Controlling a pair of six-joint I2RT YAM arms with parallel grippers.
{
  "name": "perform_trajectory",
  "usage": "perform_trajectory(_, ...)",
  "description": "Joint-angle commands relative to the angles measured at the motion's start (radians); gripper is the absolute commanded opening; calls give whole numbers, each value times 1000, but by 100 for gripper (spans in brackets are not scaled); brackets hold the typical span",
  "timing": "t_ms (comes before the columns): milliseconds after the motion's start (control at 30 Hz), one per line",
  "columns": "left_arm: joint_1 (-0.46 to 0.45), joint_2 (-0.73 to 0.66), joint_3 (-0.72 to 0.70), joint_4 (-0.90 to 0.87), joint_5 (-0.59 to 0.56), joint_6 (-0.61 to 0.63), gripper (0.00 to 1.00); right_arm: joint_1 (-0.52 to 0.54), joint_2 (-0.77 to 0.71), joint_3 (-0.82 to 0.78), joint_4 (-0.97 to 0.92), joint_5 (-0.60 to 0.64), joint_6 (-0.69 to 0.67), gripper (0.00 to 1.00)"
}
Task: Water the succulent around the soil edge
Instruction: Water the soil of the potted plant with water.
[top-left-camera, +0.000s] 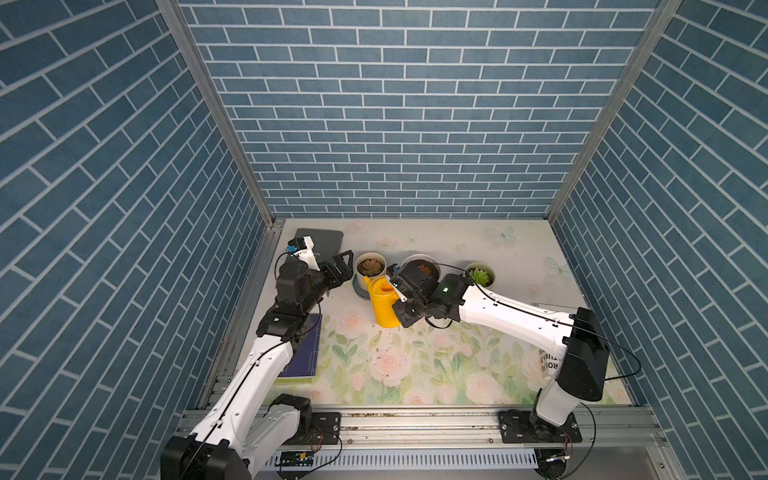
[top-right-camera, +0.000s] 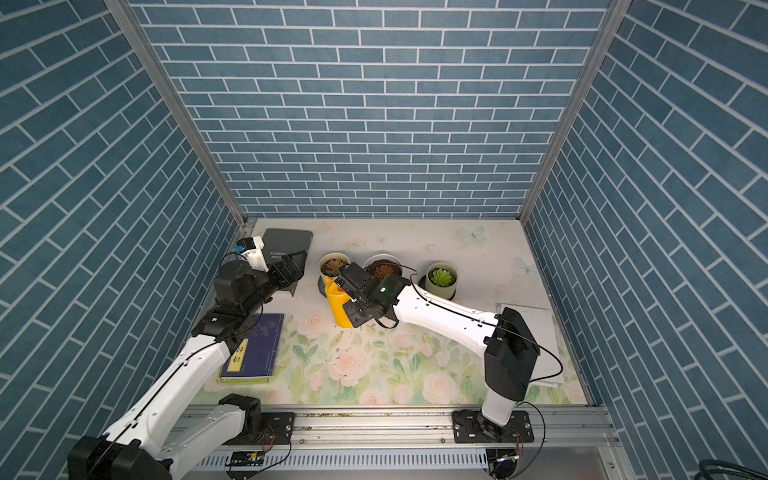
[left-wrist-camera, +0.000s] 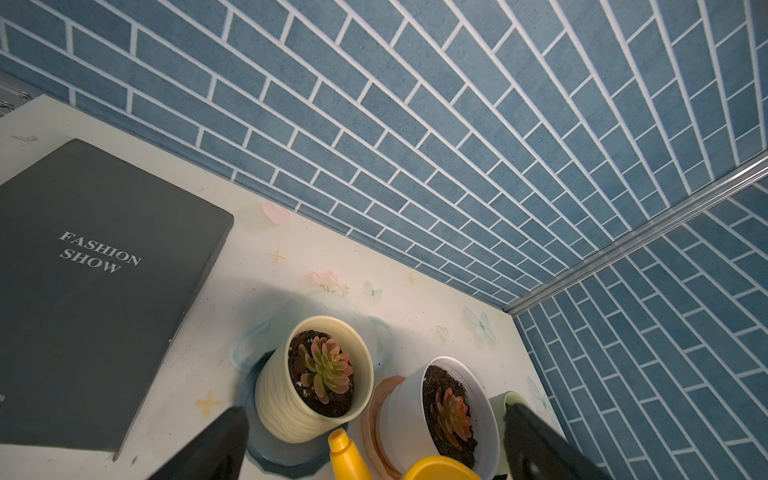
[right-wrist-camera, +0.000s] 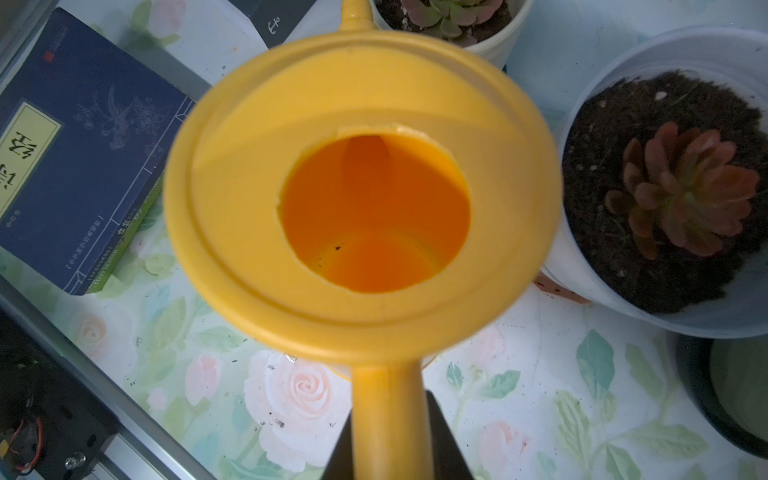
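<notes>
The succulent (left-wrist-camera: 326, 368), a dull reddish-green rosette in a cream ribbed pot (top-left-camera: 370, 268) on a grey-blue saucer (left-wrist-camera: 266, 449), stands at the back left in both top views. Dark soil rings it as the soil edge (left-wrist-camera: 297, 365). My right gripper (right-wrist-camera: 388, 415) is shut on the handle of a yellow watering can (top-left-camera: 384, 305), held upright just in front of the pot. Its spout (left-wrist-camera: 338, 436) points at the pot's near wall, beside the rim and not over the soil. No water shows. My left gripper (left-wrist-camera: 374, 411) hovers open left of the pot, holding nothing.
A white pot with an orange-red rosette (top-left-camera: 422, 266) stands right of the cream pot, partly behind my right wrist. Further right is a bright green rosette in a pale green pot (top-right-camera: 441, 277). A dark "FASHION SHOW" book (left-wrist-camera: 95, 270), a blue book (top-right-camera: 255, 347) and white paper (top-right-camera: 536, 328) lie around.
</notes>
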Motion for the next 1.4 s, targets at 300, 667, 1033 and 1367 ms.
perform_trajectory(300,-5,-8,8,8,1,11,100,-6,-81,-66,-31,82,79,0)
perform_trajectory(667,-5,-6,4,12,4,7,100,-9,-125,-93,-38,125,104,0)
perform_trajectory(1033,-5,-5,1,15,4,7,100,-13,-127,-107,-13,96,88,0)
perform_trajectory(1367,-5,-4,0,15,0,7,100,28,-106,-88,59,27,25,0)
